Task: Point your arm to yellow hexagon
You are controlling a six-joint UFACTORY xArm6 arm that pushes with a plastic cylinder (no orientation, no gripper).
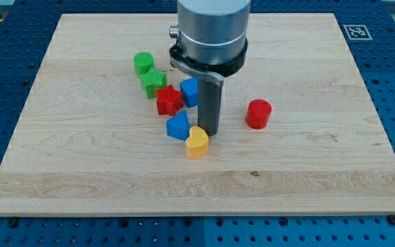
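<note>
My tip (208,132) stands near the middle of the wooden board (81,165), at the end of the dark rod under the arm's grey body. A yellow block (197,143), heart-shaped as far as I can tell, lies just below and left of the tip, touching or almost touching it. It is the only yellow block that shows. A blue block (177,125) lies right next to the yellow one on its upper left.
A blue block (189,91) and a red star (169,100) lie left of the rod. A green star-like block (153,82) and a green cylinder (142,63) lie further up left. A red cylinder (258,113) stands to the tip's right.
</note>
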